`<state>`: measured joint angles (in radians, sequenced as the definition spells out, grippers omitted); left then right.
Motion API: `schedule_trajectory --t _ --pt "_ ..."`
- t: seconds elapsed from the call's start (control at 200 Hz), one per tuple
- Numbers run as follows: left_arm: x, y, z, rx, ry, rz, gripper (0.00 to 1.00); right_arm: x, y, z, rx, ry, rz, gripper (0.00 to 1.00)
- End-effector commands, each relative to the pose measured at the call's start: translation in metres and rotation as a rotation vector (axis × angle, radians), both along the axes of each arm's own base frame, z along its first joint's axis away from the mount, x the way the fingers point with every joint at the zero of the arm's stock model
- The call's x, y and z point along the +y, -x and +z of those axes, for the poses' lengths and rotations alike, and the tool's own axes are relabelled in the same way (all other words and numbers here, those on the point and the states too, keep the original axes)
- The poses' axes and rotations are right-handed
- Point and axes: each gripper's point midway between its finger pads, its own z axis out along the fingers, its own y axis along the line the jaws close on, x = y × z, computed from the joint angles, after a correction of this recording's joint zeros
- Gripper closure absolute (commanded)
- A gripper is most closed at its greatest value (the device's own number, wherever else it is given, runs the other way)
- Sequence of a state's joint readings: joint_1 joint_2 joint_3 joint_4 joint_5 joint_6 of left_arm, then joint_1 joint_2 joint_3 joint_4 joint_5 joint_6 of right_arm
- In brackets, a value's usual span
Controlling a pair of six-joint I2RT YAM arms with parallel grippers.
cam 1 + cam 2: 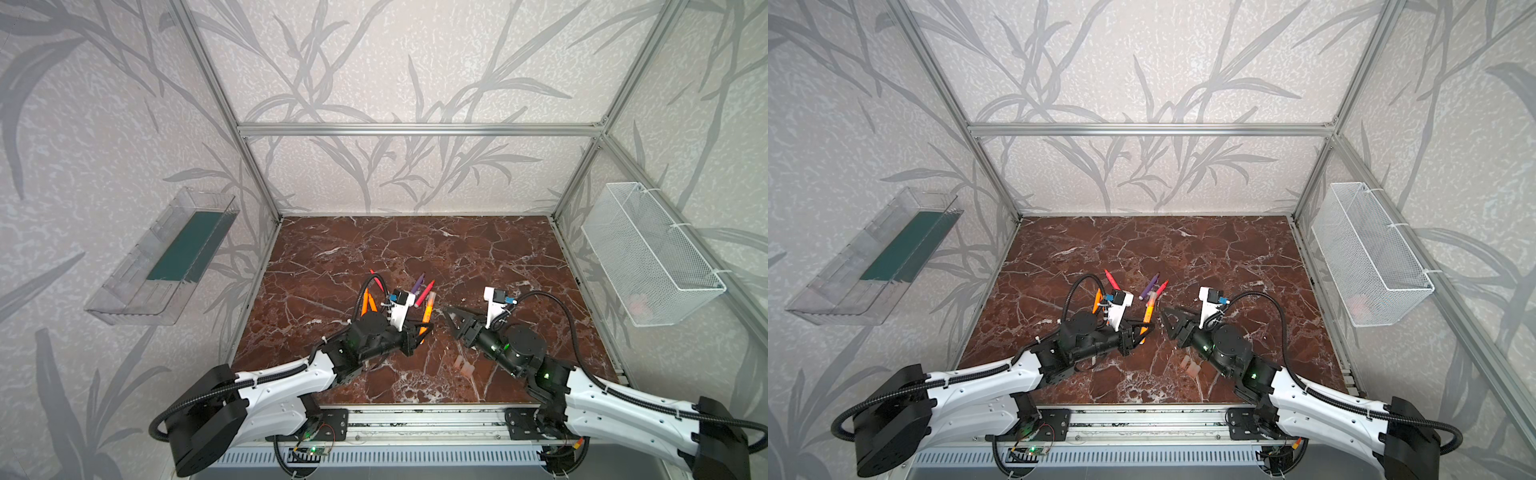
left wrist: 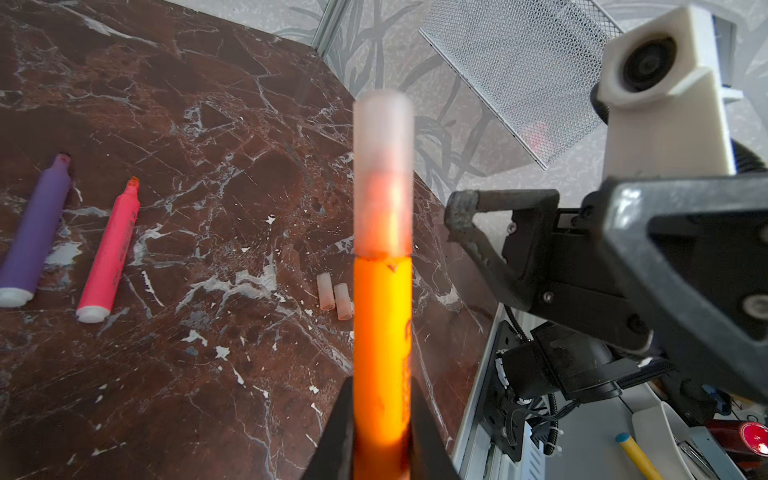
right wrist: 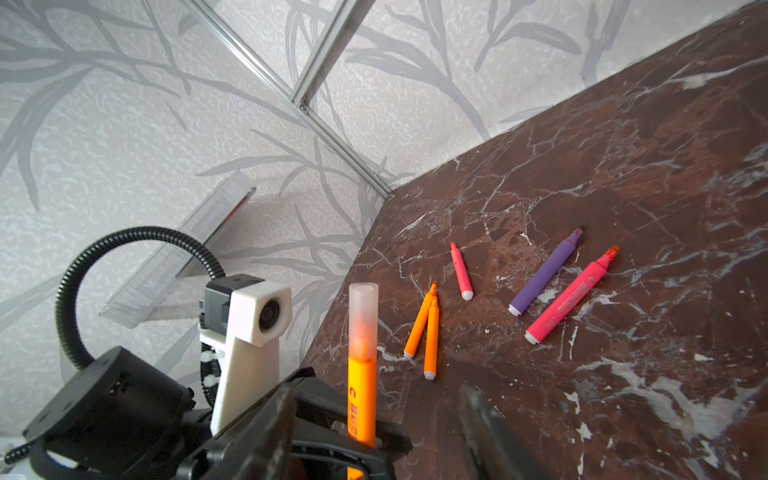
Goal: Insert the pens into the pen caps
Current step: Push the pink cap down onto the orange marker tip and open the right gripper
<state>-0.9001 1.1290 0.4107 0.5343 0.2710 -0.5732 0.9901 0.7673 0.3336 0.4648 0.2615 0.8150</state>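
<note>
Jaws on the left gripper (image 2: 382,432) are being pressed onto the lower barrel of a slim orange marker pen (image 2: 382,332), which is being held clear of the table at the lower centre of the left wrist frame. A pale translucent tubular cap (image 2: 382,166) is being carried on its tip. The cap's rim is meeting the orange barrel, so the cap is being judged as seated. Jaws on the right gripper (image 1: 451,321) are being shown spread and empty, just right of that cap in both top views and not touching it.

One pen of six is therefore being counted as done. Five are lying uncapped on the dark red marble tabletop (image 1: 498,249). A purple marker pen (image 3: 544,274) and a long red-pink marker pen (image 3: 569,295) are lying side by side, right of centre in the right wrist frame. A shorter red-pink marker pen (image 3: 461,272) is lying at centre, with two orange marker pens (image 3: 431,340) meeting at their tips just below and left of it. Only two stubby pale loose caps (image 2: 325,291) are being made out, side by side at the centre of the left wrist frame. Caps for the remaining pens are not being found in any view.

The line where cap meets barrel is being shown clearly by both wrist views. The two orange pens are being shown whole only by the right wrist view and are partly hidden behind the left arm in both top views. The loose caps are missing from the right wrist frame.
</note>
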Motion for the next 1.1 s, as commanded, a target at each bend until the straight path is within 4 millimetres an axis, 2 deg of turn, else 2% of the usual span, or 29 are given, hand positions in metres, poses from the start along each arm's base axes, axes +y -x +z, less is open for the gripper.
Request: schedule_trajectory --t 0.0,0.095,0.175,0.395,0.545,0.695,0.83,1.1 --pt "-0.009 0.002 0.015 -0.042 0.013 -0.047 1.0 -0.004 -0.005 0.018 -0.042 0.081 -0.029 0.29" --pt "-0.011 0.004 0.015 -0.048 0.006 -0.061 1.0 0.002 -0.008 0.034 -0.077 0.102 -0.011 0.23" --pt "-0.012 0.005 0.015 -0.053 0.0 -0.068 1.0 0.005 -0.016 0.038 -0.073 0.12 -0.026 0.2" --pt "-0.014 0.007 0.014 -0.054 -0.01 -0.085 1.0 0.007 -0.05 0.025 0.031 0.155 -0.065 0.12" --pt "-0.015 0.008 0.016 -0.059 -0.011 -0.089 1.0 0.012 -0.061 0.012 0.073 0.165 -0.065 0.07" --pt "-0.013 0.007 0.015 -0.062 -0.017 -0.083 1.0 0.019 -0.061 0.008 0.086 0.151 -0.041 0.08" --pt "-0.014 0.007 0.015 -0.061 -0.014 -0.084 1.0 0.022 -0.061 0.005 0.093 0.14 -0.028 0.14" --pt "-0.014 0.007 0.015 -0.059 -0.012 -0.085 1.0 0.037 -0.063 0.003 0.116 0.119 0.019 0.29"
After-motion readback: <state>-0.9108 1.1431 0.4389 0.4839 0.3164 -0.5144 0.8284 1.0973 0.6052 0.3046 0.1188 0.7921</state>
